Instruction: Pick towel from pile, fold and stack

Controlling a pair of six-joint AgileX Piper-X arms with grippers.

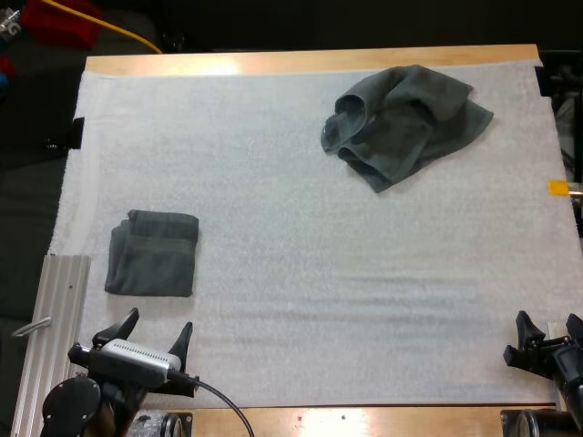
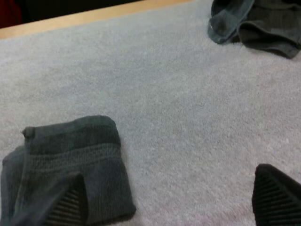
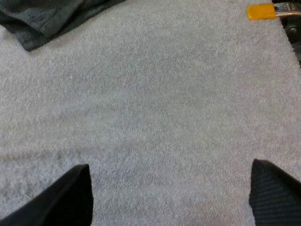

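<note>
The wooden tabletop (image 1: 301, 62) is covered almost edge to edge by a white mat (image 1: 301, 273). A ribbed metal rail (image 1: 59, 319) lies along the mat's near left side.

On the far right part of the mat sits the crumpled towel (image 1: 405, 123), a dark grey-green heap with loose folds and one corner pointing toward the near side. The folded towel (image 1: 153, 253) lies flat on the left part of the mat, a tidy square well apart from the crumpled one.

The left hand (image 1: 159, 321) hangs over the mat's near left edge, just on the near side of the folded towel. Its two black fingers (image 2: 275, 197) stand wide apart and grip nothing. In the left wrist view, one finger shows in front of the folded towel's near edge and the other over bare mat.

The right hand (image 1: 548, 320) is at the near right corner of the mat, well apart from both towels. Its fingers (image 3: 61, 200) are also spread wide over bare mat and hold nothing.
</note>
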